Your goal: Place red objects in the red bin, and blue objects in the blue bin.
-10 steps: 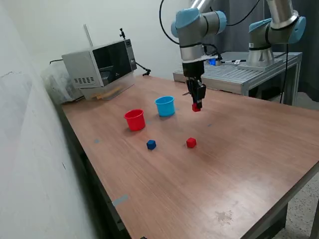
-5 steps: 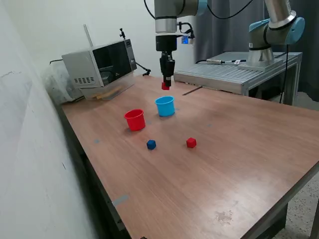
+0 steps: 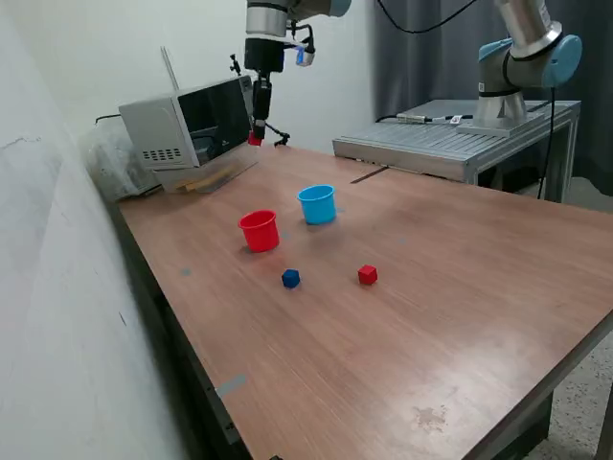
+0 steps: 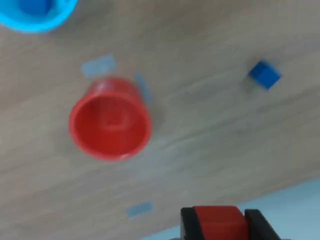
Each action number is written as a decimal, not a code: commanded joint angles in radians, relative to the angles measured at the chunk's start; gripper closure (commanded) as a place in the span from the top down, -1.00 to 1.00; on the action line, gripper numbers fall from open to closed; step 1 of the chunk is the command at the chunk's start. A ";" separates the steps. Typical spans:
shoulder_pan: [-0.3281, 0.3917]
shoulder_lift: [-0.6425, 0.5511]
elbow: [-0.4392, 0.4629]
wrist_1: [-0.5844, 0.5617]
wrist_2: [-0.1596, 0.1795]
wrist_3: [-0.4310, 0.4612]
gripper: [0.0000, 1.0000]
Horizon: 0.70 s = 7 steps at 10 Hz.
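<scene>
High at upper left of the exterior frame, gripper (image 3: 257,132) has swung past the cyan cup (image 3: 317,204), fingers clamping a red cube (image 4: 220,223). Red cup (image 3: 259,231) sits lower on the surface (image 3: 460,287); drop pending.

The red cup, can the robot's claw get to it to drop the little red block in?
Probably yes. The gripper holds a red cube high above the table, and the red cup stands upright with its mouth open. Nothing shows between them; the blue cup stands beside it, apart.
</scene>
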 commanded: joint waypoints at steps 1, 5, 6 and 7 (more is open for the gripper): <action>-0.057 0.078 -0.073 -0.016 0.000 -0.006 -1.00; -0.083 0.198 -0.095 -0.036 0.000 -0.006 -1.00; -0.083 0.220 -0.091 -0.040 0.000 -0.006 -1.00; -0.083 0.243 -0.090 -0.051 0.000 -0.006 -1.00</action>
